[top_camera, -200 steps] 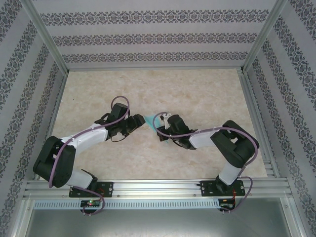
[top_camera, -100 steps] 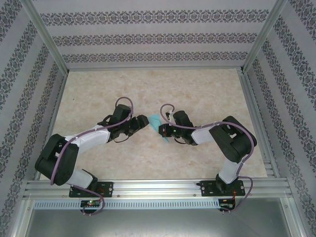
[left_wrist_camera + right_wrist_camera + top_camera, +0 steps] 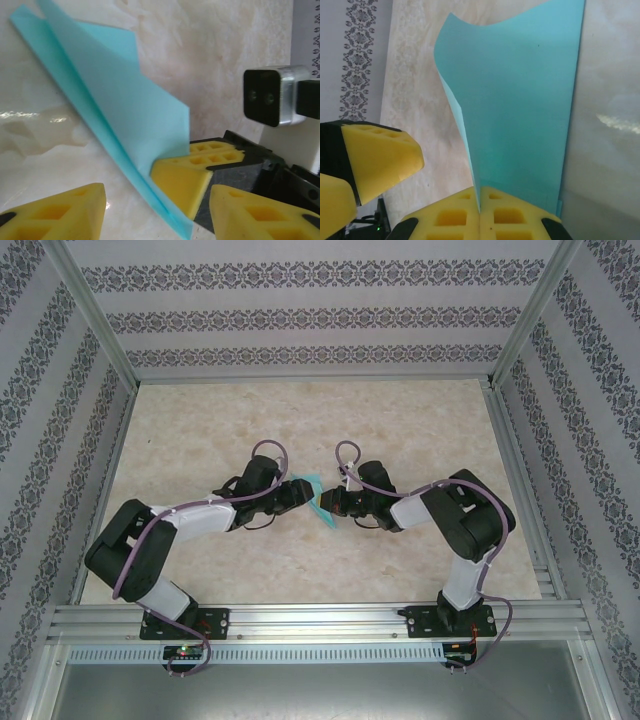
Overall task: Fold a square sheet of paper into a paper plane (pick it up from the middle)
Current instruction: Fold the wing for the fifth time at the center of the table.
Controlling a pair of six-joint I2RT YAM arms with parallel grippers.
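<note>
The left arm moved in to the paper plane (image 3: 125,115). Right fingers (image 3: 515,220) pinch one end; left fingers (image 3: 55,212), spread, sit either side of its long fold.

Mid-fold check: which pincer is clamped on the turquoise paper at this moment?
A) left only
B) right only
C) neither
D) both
B: the right pincer has its yellow pads pressed together on the turquoise paper, while the left pincer stands open, its fingers spread apart either side of the paper.
</note>
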